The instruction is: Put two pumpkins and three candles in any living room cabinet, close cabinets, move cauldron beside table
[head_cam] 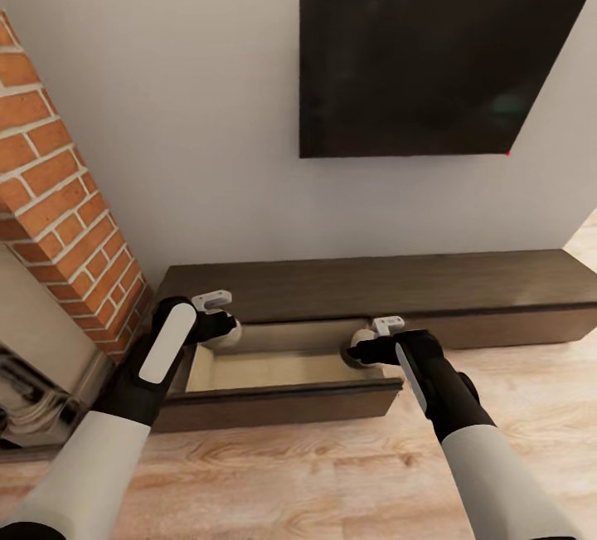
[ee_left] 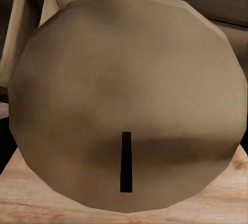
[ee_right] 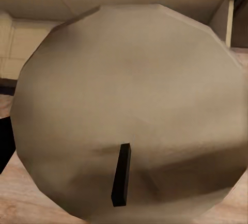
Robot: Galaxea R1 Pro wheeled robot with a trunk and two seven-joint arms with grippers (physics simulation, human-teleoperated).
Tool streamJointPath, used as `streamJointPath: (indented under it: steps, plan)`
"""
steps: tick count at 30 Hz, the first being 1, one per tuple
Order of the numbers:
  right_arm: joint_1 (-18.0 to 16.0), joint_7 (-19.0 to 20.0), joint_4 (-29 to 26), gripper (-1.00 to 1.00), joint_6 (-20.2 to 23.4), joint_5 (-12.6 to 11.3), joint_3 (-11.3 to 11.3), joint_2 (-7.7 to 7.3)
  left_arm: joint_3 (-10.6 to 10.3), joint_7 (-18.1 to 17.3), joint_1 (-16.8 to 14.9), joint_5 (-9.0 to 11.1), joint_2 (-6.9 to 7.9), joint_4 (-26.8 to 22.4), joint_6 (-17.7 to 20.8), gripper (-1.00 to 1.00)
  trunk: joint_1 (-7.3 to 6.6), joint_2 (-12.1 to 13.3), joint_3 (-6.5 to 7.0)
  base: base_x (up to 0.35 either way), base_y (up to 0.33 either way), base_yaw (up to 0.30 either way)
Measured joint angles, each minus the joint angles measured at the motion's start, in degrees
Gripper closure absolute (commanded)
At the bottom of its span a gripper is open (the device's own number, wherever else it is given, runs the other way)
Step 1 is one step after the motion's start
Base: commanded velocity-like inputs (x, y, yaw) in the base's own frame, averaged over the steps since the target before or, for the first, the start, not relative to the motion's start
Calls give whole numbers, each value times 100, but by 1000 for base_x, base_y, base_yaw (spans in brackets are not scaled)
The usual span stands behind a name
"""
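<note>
- Two round beige candles with dark wicks: left gripper grasps one candle, right gripper grasps the other candle.
- One long dark-brown wooden cabinet, one drawer open; fingers mostly hidden.

The long low dark-brown wooden cabinet has one pale-lined drawer pulled out, its interior bare between two round beige candles at its ends; the brick fireplace crowds the left.
</note>
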Motion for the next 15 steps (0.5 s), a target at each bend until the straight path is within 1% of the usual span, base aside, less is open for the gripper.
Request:
streamJointPath:
  steps: [12, 15]
  plan:
    - [0, 0, 1, 100, 0, 6, 0, 0, -3, 0, 0, 5, -27, 9, -2, 100, 0, 0, 0, 0, 0, 287]
    - [0, 3, 0, 100, 1, -3, 0, 0, -1, -3, 0, -8, -5, 3, 4, 100, 0, 0, 0, 24, -31, 287]
